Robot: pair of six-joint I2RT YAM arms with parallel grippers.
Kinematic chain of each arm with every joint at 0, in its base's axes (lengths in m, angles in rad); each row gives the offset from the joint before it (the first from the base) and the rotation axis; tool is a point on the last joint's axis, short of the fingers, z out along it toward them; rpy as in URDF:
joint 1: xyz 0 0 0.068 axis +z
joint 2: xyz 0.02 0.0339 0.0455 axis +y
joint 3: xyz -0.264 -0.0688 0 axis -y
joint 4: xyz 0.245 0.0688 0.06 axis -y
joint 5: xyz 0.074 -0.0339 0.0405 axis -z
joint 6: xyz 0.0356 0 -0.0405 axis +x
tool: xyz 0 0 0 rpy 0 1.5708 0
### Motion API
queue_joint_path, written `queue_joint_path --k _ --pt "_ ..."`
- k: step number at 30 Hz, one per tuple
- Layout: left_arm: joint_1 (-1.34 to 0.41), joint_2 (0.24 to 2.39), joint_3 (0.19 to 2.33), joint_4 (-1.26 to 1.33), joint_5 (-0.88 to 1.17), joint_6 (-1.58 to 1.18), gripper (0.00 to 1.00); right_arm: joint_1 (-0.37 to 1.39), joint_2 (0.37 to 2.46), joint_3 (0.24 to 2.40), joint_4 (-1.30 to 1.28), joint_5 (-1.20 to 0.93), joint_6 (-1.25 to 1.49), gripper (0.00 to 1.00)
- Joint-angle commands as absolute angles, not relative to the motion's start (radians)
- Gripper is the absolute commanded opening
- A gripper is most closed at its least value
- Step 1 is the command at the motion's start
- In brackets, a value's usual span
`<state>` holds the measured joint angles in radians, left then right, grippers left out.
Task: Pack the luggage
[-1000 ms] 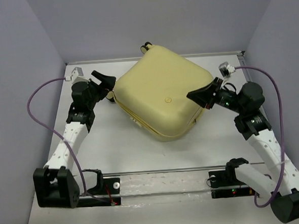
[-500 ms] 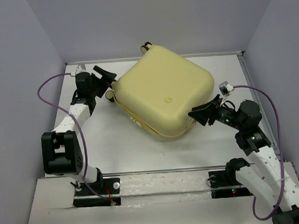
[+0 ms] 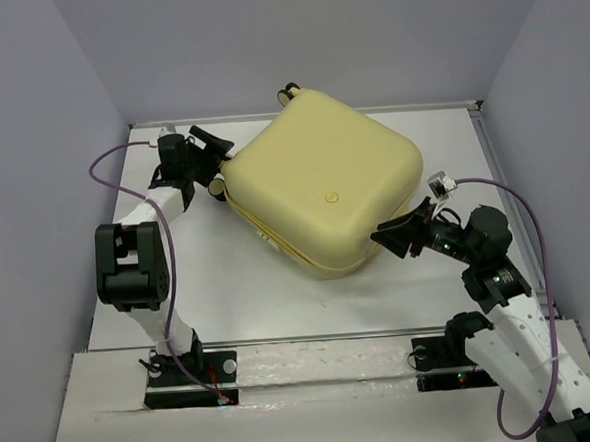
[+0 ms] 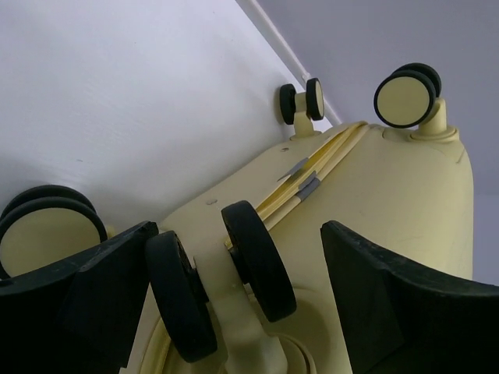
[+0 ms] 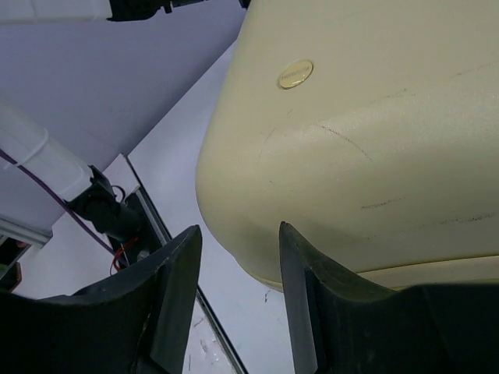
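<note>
White table (image 3: 229,295), lilac walls (image 3: 294,41): the luggage (image 3: 318,180) lies shut, left gripper (image 4: 239,234) and right gripper (image 5: 239,234) both released.

robot test cell in a lab. plain white table (image 3: 229,295) boxed in by bare lilac-grey walls (image 3: 30,147); left arm (image 3: 127,266) and right arm (image 3: 491,234) bolted along a metal rail (image 3: 322,337) at the near edge; purple cables (image 3: 94,171) looped loose, wrist cameras fitted.

The suitcase (image 3: 323,184) lies flat on the table (image 3: 229,285), toward its far middle. My left gripper (image 3: 211,161) sits at its left corner with a wheel pair (image 4: 249,265) between the fingers. My right gripper (image 3: 401,230) is just beside its near right corner.
</note>
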<state>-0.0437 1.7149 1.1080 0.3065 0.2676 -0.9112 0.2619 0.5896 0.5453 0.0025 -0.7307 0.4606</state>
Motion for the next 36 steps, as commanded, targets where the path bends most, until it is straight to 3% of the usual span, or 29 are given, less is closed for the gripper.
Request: queue_joint_path --k 1,3,7,8,10,17,20,26,33,36 --pt "-0.044 1.73 1.178 0.428 0.296 -0.96 0.91 0.264 0.583 0.522 0.025 -0.75 0.465 0.5" --pt "-0.044 1.746 1.169 0.469 0.307 -0.979 0.81 0.264 0.583 0.512 0.025 -0.739 0.463 0.5" --pt "-0.043 1.756 1.173 0.502 0.314 -1.003 0.38 0.264 0.589 0.509 0.034 -0.735 0.466 0.5" --pt "-0.041 1.753 1.178 0.502 0.319 -1.005 0.22 0.264 0.589 0.508 0.035 -0.732 0.469 0.5" --pt "-0.04 1.743 1.195 0.502 0.33 -1.002 0.07 0.264 0.597 0.502 0.041 -0.721 0.469 0.5" --pt "-0.041 1.62 1.324 0.416 0.362 -0.992 0.06 0.264 0.617 0.473 0.049 -0.673 0.465 0.53" --pt "-0.051 1.559 1.403 0.336 0.356 -0.983 0.06 0.264 0.658 0.453 0.073 -0.675 0.471 0.67" --pt "-0.083 1.494 1.509 0.239 0.347 -0.971 0.06 0.264 0.689 0.426 0.103 -0.654 0.48 0.82" --pt "-0.098 1.459 1.47 0.219 0.342 -0.97 0.06 0.264 0.684 0.41 0.095 -0.634 0.477 0.83" --pt "-0.097 1.439 1.431 0.203 0.325 -0.937 0.06 0.264 0.655 0.403 0.057 -0.603 0.468 0.77"
